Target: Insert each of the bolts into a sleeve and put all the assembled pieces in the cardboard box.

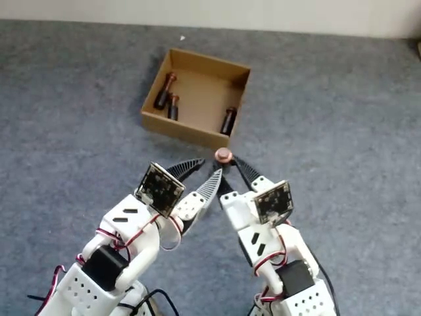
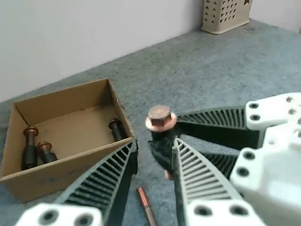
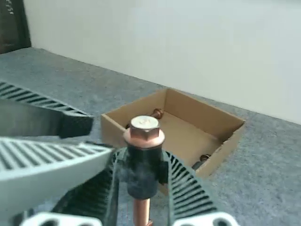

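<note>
High view: three finished pieces point(image 1: 229, 120) lie in the box point(image 1: 177, 128), at twelve o'clock from the grippers. The right gripper point(image 1: 230, 168) clamps the fourth sleeve point(image 3: 141, 169), its bolt point(image 3: 143, 129) seated. The left gripper point(image 1: 209, 168) is about a third open at its nine o'clock. More than boxing this piece seems left.

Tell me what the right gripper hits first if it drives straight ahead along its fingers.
Most likely the near wall of the cardboard box, just beyond the sleeve that the right gripper holds. The left gripper sits close alongside and might get brushed; depth is hard to judge.
</note>
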Robot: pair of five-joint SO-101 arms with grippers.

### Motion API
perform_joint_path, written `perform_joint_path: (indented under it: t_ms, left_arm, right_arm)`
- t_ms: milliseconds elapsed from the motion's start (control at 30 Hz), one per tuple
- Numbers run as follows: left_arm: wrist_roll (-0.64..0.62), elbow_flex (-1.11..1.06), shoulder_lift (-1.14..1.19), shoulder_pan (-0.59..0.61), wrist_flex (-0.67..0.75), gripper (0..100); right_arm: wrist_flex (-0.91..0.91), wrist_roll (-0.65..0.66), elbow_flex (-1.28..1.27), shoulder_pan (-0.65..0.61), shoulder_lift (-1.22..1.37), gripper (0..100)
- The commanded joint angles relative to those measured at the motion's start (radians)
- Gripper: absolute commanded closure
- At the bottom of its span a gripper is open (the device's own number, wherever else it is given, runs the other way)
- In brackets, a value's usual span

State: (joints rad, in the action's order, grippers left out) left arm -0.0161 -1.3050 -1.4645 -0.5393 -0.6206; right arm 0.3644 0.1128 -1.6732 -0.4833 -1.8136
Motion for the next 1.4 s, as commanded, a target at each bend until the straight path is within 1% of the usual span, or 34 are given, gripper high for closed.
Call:
perform_joint_path:
  t_ms: [0, 67, 167, 300, 400, 533, 700, 867, 1000, 1100, 1200, 1267, 1367]
  left_arm:
    - [0.06, 0.059, 0.001, 0.088, -0.014, 86]
    - [0.078, 0.074, 0.001, 0.153, -0.026, 86]
    - [0.078, 0.105, 0.001, 0.26, -0.1, 87]
    - [0.078, 0.104, 0.001, 0.372, -0.166, 99]
    - [0.078, 0.074, 0.001, 0.453, -0.198, 99]
    - [0.078, -0.021, 0.001, 0.542, -0.201, 99]
    - [0.077, -0.148, -0.001, 0.576, -0.198, 99]
    - [0.078, -0.248, -0.001, 0.579, -0.126, 99]
    - [0.078, -0.255, -0.001, 0.638, -0.107, 99]
    - [0.075, -0.246, -0.001, 0.661, -0.101, 99]
    - [0.075, -0.246, -0.001, 0.661, -0.101, 99]
    - [0.078, -0.246, -0.001, 0.661, -0.101, 99]
    - [0.078, -0.246, -0.001, 0.661, -0.103, 99]
  right_arm:
    - [0.008, 0.002, -0.116, 0.059, -0.022, 99.5]
    - [0.027, 0.002, -0.116, 0.076, -0.022, 99.5]
    - [0.067, 0.002, -0.116, 0.094, -0.022, 99.5]
    - [0.128, 0.002, -0.116, 0.094, -0.022, 99.5]
    - [0.156, 0.002, -0.116, 0.094, -0.022, 99.5]
    - [0.182, 0.002, -0.116, 0.11, -0.022, 99.5]
    - [0.213, 0.002, -0.116, 0.124, -0.022, 99.5]
    - [0.294, 0.002, -0.102, 0.125, -0.022, 99.5]
    - [0.424, 0.002, 0.085, 0.12, -0.021, 99.5]
    - [0.46, 0.002, 0.228, 0.12, 0.008, 99.5]
    - [0.455, 0.005, 0.343, 0.12, 0.154, 99.5]
    - [0.441, 0.005, 0.426, 0.12, 0.306, 99.5]
    - [0.374, 0.003, 0.579, 0.12, 0.552, 99.5]
